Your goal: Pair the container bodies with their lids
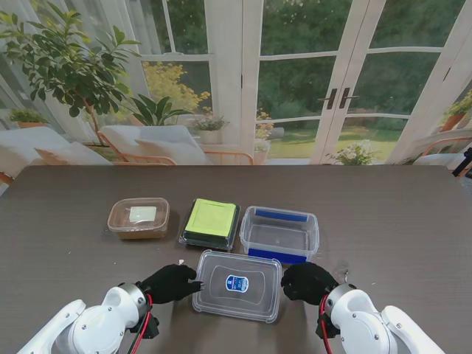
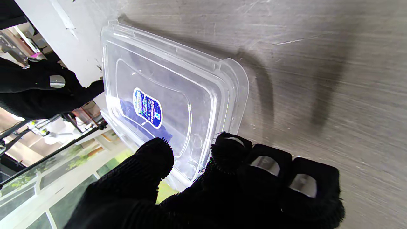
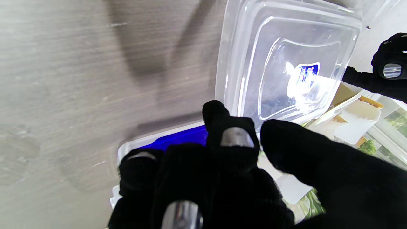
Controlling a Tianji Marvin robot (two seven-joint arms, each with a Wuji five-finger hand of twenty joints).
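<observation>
Left hand and right hand each grasp an end of the clear lid; keep it level, then lower squarely onto the blue-trimmed container.

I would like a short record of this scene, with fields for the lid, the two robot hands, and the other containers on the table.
lid: clear lid with blue label, nearest to me
left robot hand: left hand grips the lid's left edge
right robot hand: right hand grips its right edge
open body: clear box with blue clips, no lid on
others: green-lidded container; brownish container farthest left
</observation>
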